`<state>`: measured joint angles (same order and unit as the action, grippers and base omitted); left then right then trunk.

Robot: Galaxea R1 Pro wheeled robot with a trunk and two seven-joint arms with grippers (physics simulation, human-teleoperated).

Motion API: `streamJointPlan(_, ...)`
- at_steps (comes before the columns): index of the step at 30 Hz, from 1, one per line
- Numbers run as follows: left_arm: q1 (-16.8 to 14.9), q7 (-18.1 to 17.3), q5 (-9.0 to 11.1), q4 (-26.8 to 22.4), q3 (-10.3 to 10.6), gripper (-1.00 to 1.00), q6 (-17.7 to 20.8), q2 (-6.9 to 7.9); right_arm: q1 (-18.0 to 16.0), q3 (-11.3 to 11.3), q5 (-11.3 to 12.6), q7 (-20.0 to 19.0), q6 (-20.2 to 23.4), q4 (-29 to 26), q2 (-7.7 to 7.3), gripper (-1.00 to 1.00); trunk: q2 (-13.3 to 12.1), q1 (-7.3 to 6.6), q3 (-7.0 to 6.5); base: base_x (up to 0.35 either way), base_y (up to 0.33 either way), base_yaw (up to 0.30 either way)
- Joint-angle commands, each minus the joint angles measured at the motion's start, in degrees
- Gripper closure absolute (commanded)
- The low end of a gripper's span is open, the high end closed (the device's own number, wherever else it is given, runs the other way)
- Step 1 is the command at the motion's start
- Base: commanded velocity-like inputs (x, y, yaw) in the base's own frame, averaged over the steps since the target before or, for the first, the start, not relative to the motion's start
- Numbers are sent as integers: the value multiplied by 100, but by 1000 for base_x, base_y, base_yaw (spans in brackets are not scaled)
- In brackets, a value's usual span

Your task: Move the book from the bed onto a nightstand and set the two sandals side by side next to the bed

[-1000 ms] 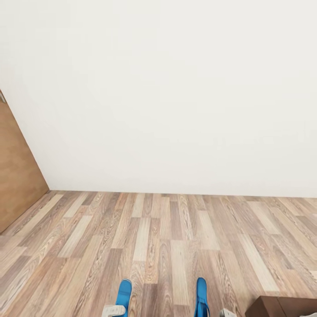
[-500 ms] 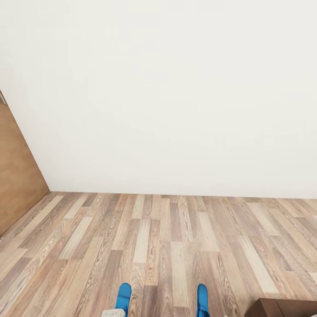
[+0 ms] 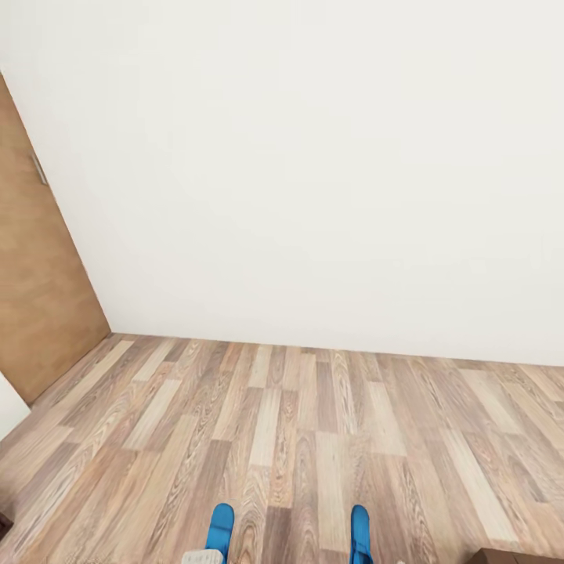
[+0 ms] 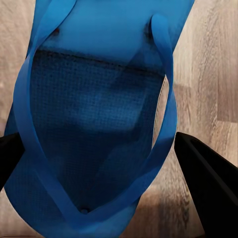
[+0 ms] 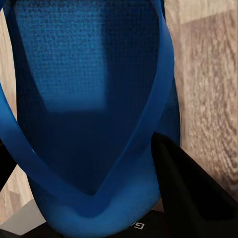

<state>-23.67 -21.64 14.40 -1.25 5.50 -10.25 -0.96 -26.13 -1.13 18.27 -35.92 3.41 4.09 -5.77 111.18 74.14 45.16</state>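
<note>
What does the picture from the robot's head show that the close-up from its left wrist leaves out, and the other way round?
The head view takes in the room: a white wall, a brown wooden door, and the tips of two blue sandals, the left sandal and the right sandal, set apart near its lower edge. The left wrist view gives detail instead: the left sandal's thin thong strap, its textured sole, and the left gripper with dark fingers at either side of the sandal. Both show the wood-plank floor and the left sandal.
</note>
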Motion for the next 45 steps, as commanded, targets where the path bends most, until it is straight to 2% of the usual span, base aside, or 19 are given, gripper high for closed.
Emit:
streamJointPlan(1, -6, -15, 54, 11, 47, 100, -24, -1, -6, -10, 53, -29, 37, 13, -3, 100, 2, -1, 5, 0, 0, 290)
streamJointPlan(45, -6, -15, 49, 8, 40, 100, -30, 34, -6, -10, 53, -28, 37, 13, -3, 100, 2, -1, 5, 0, 0, 294)
